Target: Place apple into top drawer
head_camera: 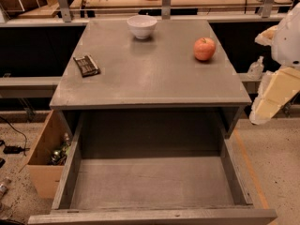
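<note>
The red-orange apple sits on the grey cabinet top, near its right edge towards the back. The top drawer is pulled open below the top. It is wide and shallow, and its flat grey bottom is bare. My gripper shows as pale cream and white arm parts at the right edge of the camera view. It is to the right of the cabinet, higher than the apple and apart from it. It holds nothing that I can see.
A white bowl stands at the back middle of the cabinet top. A dark snack bar lies at its left. A tan cardboard box with items stands on the floor left of the drawer. Cluttered benches run behind.
</note>
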You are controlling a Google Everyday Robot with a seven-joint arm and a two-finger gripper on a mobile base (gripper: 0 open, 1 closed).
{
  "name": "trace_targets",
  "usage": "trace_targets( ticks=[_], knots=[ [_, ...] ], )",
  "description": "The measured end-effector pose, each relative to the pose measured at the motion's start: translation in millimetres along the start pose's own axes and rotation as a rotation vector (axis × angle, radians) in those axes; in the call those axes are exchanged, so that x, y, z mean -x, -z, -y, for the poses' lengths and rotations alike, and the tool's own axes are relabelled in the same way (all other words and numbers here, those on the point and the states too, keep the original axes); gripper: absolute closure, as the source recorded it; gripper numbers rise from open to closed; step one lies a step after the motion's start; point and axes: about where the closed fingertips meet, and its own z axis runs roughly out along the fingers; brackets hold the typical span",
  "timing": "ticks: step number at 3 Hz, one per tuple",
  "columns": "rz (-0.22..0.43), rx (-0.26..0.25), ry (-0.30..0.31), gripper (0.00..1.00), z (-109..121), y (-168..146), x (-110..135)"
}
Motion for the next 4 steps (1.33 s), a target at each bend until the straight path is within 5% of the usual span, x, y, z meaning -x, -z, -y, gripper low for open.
trace_targets(
  ticks=[2,4],
  knots=[
    [0.226,-0.136,-0.194,0.00,68,-59,-26],
    [0.584,-0.342,-0.303,0.00,192,-97,-17]
  ],
)
